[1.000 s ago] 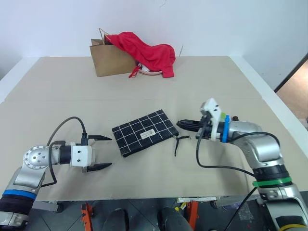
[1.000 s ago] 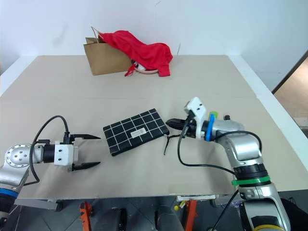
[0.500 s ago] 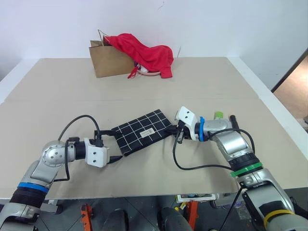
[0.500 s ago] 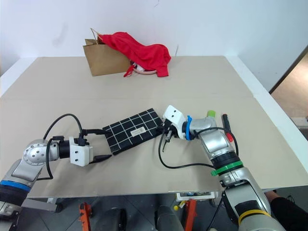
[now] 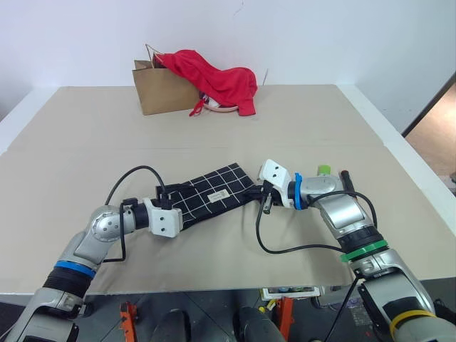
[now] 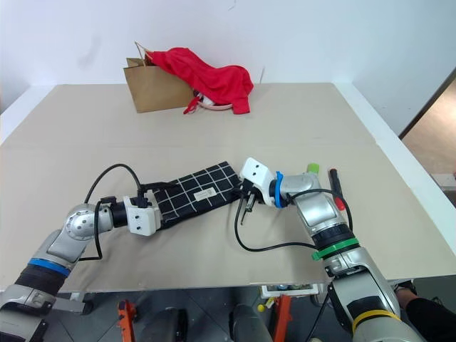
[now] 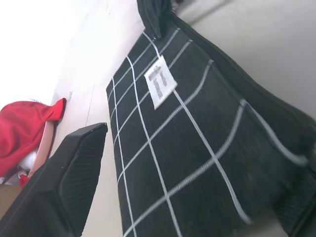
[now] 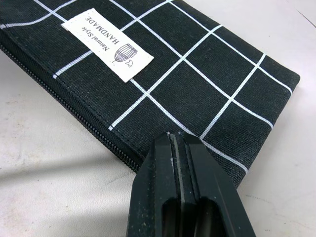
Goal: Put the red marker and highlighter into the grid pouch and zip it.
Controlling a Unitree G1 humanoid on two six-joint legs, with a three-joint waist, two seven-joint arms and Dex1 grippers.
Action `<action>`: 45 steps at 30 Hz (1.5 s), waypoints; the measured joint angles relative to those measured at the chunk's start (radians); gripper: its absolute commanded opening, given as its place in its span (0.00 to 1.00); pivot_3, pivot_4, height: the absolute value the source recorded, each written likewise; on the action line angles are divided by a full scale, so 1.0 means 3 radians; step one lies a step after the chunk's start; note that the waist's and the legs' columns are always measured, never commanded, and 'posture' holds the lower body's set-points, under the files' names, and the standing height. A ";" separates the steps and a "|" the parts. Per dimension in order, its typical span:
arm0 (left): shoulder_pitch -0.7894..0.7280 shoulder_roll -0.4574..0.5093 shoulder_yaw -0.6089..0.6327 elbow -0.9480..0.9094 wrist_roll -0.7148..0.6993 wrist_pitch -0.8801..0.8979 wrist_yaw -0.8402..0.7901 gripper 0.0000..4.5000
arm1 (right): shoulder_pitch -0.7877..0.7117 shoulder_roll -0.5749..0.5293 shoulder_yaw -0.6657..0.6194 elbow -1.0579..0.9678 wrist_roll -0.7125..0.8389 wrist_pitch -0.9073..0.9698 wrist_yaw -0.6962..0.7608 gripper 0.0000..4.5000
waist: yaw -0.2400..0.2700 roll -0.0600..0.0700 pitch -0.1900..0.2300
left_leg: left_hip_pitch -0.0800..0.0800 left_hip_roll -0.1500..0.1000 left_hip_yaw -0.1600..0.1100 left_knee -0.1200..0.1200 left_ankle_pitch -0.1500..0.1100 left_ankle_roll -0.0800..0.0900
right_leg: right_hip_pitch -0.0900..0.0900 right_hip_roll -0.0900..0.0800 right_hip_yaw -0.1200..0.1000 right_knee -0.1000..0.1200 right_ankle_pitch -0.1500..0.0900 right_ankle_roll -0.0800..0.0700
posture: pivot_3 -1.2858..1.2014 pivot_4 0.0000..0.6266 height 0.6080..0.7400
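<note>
Left gripper (image 5: 178, 214) spread wide around grid pouch (image 5: 214, 196), right gripper (image 8: 183, 148) closed on the pouch's strap.

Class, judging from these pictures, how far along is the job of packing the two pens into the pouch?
Done: nothing packed; the highlighter and red marker lie on the table beyond the right arm. In hand: the open left claw straddles one end of the grid pouch; the shut right claw sits at its other end by the zipper. Left: opening, loading, zipping.

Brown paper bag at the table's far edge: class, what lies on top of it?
A red cloth drapes over the brown paper bag, covering its opening; anything inside is hidden.
</note>
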 measured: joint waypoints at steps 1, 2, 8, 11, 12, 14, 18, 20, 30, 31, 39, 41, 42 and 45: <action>0.0000 -0.0002 -0.0007 -0.0009 0.0000 0.0025 0.0006 1.00 | -0.0001 0.0003 -0.0002 0.0004 0.0000 0.0000 0.0001 0.02 | 0.0000 0.0000 0.0000 | 0.0000 0.0000 0.0000 0.0000 0.0000 0.0000 | 0.0000 0.0000 0.0000 0.0000 0.0000 0.0000 | 0.52 0.24 1.00; 0.0000 -0.0002 -0.0017 -0.0027 0.0000 0.0050 0.0010 1.00 | -0.0001 0.0006 -0.0003 0.0006 -0.0001 0.0001 0.0001 0.02 | 0.0000 0.0000 0.0000 | 0.0000 0.0000 -0.0001 0.0000 0.0000 0.0000 | 0.0000 0.0000 0.0000 0.0000 0.0000 0.0000 | 0.52 0.24 1.00; 0.0006 -0.0002 -0.0063 -0.0165 -0.0008 0.0230 0.0001 1.00 | -0.0003 0.0023 -0.0011 0.0007 -0.0019 0.0008 0.0016 0.02 | -0.0001 0.0000 0.0000 | 0.0000 0.0000 0.0000 0.0000 0.0000 0.0000 | 0.0000 0.0000 0.0000 0.0000 0.0000 0.0000 | 0.52 0.24 1.00; 0.0033 -0.0002 -0.0099 -0.0288 -0.0040 0.0355 -0.0033 1.00 | -0.0013 0.0038 -0.0012 0.0021 -0.0027 0.0008 0.0023 0.02 | -0.0004 0.0000 0.0000 | 0.0000 0.0000 -0.0001 -0.0001 0.0000 0.0000 | 0.0000 0.0000 0.0000 0.0000 -0.0001 -0.0001 | 0.52 0.24 1.00; 0.0057 -0.0002 -0.0109 -0.0348 -0.0048 0.0391 -0.0060 1.00 | -0.0020 0.0045 -0.0012 0.0029 -0.0030 0.0008 0.0025 0.02 | -0.0005 0.0000 0.0000 | 0.0000 0.0000 -0.0001 -0.0001 0.0000 0.0000 | 0.0000 0.0000 0.0000 0.0000 -0.0001 -0.0002 | 0.52 0.24 1.00; 0.0084 -0.0002 -0.0117 -0.0410 -0.0057 0.0434 -0.0074 1.00 | -0.0027 0.0051 -0.0012 0.0038 -0.0035 0.0008 0.0026 0.02 | -0.0005 0.0000 0.0000 | 0.0000 0.0000 -0.0001 -0.0002 0.0000 0.0000 | 0.0000 0.0001 0.0000 0.0000 -0.0001 -0.0003 | 0.52 0.24 1.00; 0.0089 -0.0002 -0.0134 -0.0449 -0.0058 0.0491 -0.0076 1.00 | -0.0038 0.0056 -0.0012 0.0060 -0.0046 0.0004 0.0030 0.02 | -0.0006 0.0000 0.0000 | 0.0000 0.0000 -0.0002 -0.0002 0.0000 0.0000 | 0.0000 0.0001 0.0000 0.0000 -0.0002 -0.0003 | 0.52 0.24 1.00; 0.0089 -0.0002 -0.0137 -0.0456 -0.0057 0.0507 -0.0072 1.00 | -0.0039 0.0057 -0.0012 0.0061 -0.0047 0.0004 0.0032 0.02 | -0.0006 0.0000 0.0000 | 0.0000 0.0000 -0.0002 -0.0002 0.0000 0.0000 | 0.0000 0.0000 0.0000 0.0000 -0.0001 -0.0003 | 0.52 0.24 1.00; 0.0087 -0.0029 -0.0192 -0.0409 -0.0028 0.0505 -0.0007 0.71 | -0.0039 0.0056 -0.0024 0.0065 -0.0049 0.0008 0.0032 0.00 | -0.0006 0.0000 0.0000 | 0.0000 -0.0001 -0.0002 -0.0001 0.0000 0.0000 | 0.0000 0.0000 0.0000 0.0000 -0.0001 -0.0002 | 0.52 0.24 1.00; 0.0087 -0.0029 -0.0197 -0.0405 -0.0028 0.0506 -0.0008 0.66 | -0.0038 0.0056 -0.0025 0.0065 -0.0049 0.0009 0.0032 0.00 | -0.0007 0.0000 0.0000 | 0.0000 -0.0001 -0.0002 -0.0001 0.0000 0.0000 | 0.0000 0.0000 0.0000 0.0000 -0.0001 -0.0002 | 0.52 0.24 1.00; 0.0060 -0.0028 -0.0228 -0.0412 -0.0058 0.0573 -0.0047 0.01 | -0.0038 0.0056 -0.0032 0.0064 -0.0048 0.0015 0.0040 0.00 | -0.0007 0.0000 0.0000 | -0.0001 -0.0001 -0.0002 -0.0002 0.0000 0.0000 | 0.0000 0.0000 0.0001 0.0000 -0.0002 -0.0003 | 0.52 0.24 1.00; 0.0064 -0.0029 -0.0230 -0.0412 -0.0067 0.0579 -0.0050 0.01 | -0.0038 0.0056 -0.0033 0.0064 -0.0048 0.0015 0.0051 0.00 | -0.0007 0.0000 0.0000 | -0.0001 -0.0001 -0.0002 -0.0002 0.0000 0.0000 | 0.0000 0.0000 0.0001 -0.0001 -0.0002 -0.0003 | 0.52 0.24 1.00; 0.0064 -0.0029 -0.0230 -0.0412 -0.0069 0.0580 -0.0050 0.01 | -0.0038 0.0056 -0.0034 0.0064 -0.0048 0.0015 0.0052 0.00 | -0.0007 0.0000 0.0000 | -0.0001 -0.0001 -0.0002 -0.0002 0.0000 0.0000 | 0.0000 0.0000 0.0001 0.0000 -0.0002 -0.0003 | 0.52 0.24 1.00; 0.0066 -0.0029 -0.0229 -0.0417 -0.0103 0.0631 -0.0054 0.01 | -0.0038 0.0056 -0.0045 0.0064 -0.0037 0.0026 0.0077 0.00 | -0.0007 0.0000 0.0000 | -0.0001 -0.0001 -0.0003 -0.0002 0.0000 0.0000 | -0.0001 0.0000 0.0001 -0.0001 -0.0002 -0.0003 | 0.52 0.24 1.00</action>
